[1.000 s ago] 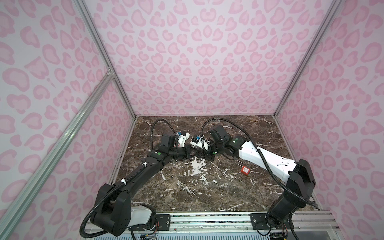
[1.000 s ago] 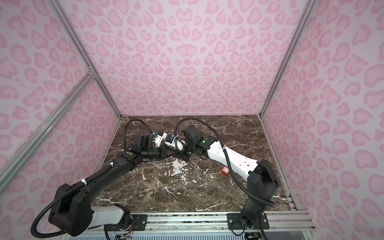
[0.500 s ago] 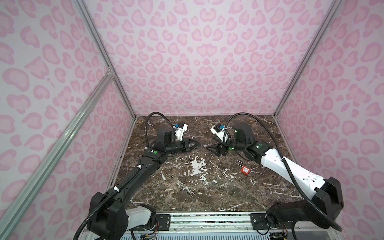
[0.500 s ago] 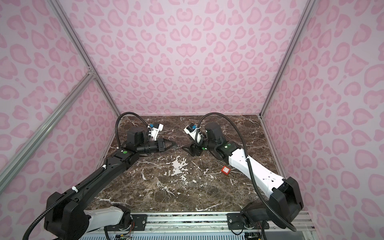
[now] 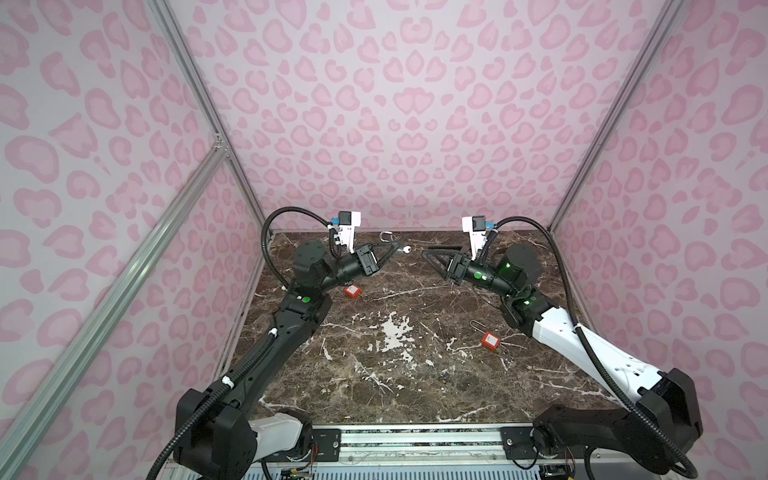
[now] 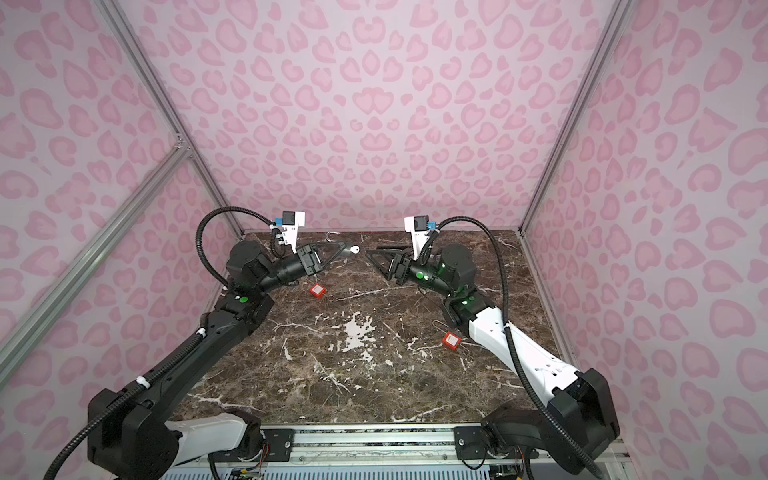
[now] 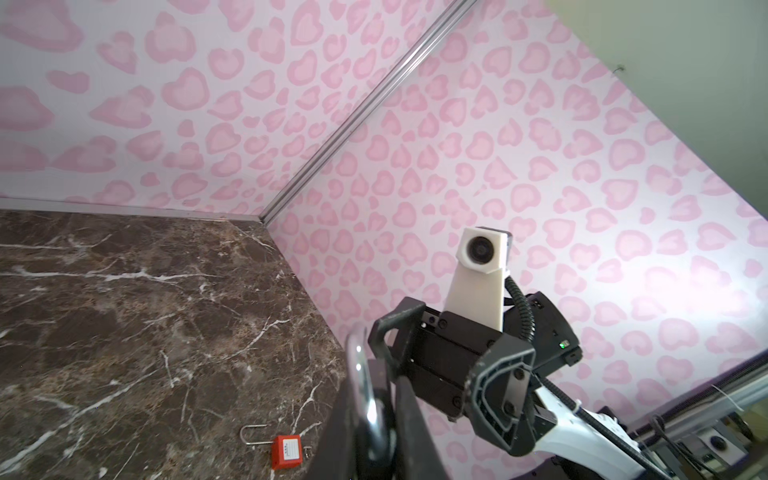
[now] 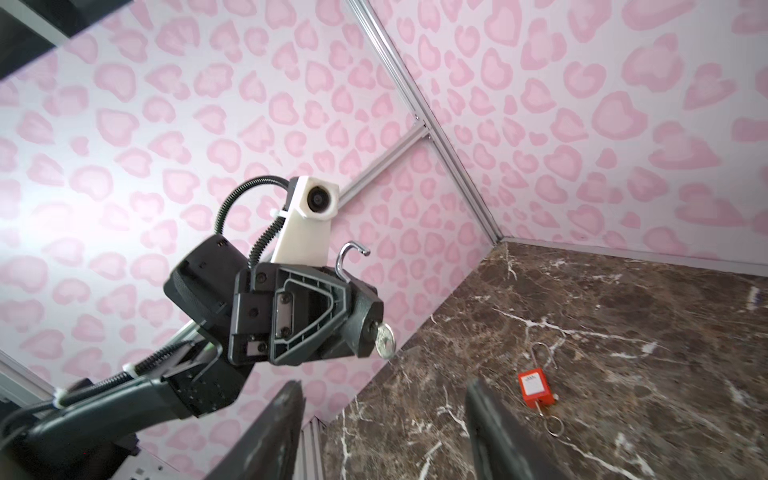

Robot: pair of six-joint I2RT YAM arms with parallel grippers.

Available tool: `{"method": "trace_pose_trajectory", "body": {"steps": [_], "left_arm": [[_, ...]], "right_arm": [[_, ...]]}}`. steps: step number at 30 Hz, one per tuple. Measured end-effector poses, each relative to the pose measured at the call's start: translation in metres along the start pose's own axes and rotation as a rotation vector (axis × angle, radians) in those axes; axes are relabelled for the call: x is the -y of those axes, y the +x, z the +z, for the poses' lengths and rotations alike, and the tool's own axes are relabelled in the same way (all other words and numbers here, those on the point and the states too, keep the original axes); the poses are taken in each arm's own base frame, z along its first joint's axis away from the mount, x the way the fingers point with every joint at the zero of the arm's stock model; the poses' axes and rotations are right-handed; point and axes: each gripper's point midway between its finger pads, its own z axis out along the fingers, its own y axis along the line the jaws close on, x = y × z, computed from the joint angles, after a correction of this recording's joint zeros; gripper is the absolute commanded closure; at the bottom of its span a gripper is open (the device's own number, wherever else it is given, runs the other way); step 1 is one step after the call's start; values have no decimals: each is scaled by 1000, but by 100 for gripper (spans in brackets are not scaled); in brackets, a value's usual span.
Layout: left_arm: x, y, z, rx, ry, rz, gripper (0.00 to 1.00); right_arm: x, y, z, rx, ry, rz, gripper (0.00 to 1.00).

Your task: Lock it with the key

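Padlock with key, pinched in left pincer; right pincer spread; labels on 2 red locks illegible

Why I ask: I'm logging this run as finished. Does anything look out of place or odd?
The dark padlock clamped in the left gripper has its shackle open, hooked end free, with the key in its keyhole, so it is not locked. The right gripper is open and empty. Nothing looks spilled or damaged.

Dark marble tabletop, white-veined. Two items are noted lying on it: a red padlock toward the far-left corner, and a second red padlock in the right half, about mid-depth.
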Motion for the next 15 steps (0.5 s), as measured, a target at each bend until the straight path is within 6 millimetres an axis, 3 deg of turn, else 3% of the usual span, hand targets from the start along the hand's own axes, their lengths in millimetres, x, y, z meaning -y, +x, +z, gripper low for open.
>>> {"method": "trace_pose_trajectory", "body": {"steps": [8,15], "left_arm": [[17,-5,0,6,70,-24,97],[18,-6,-1,8,72,-34,97]], "right_arm": [[-6,-15,21,55,-107,115,47],[-22,-10,39,39,-209,174,56]]}}
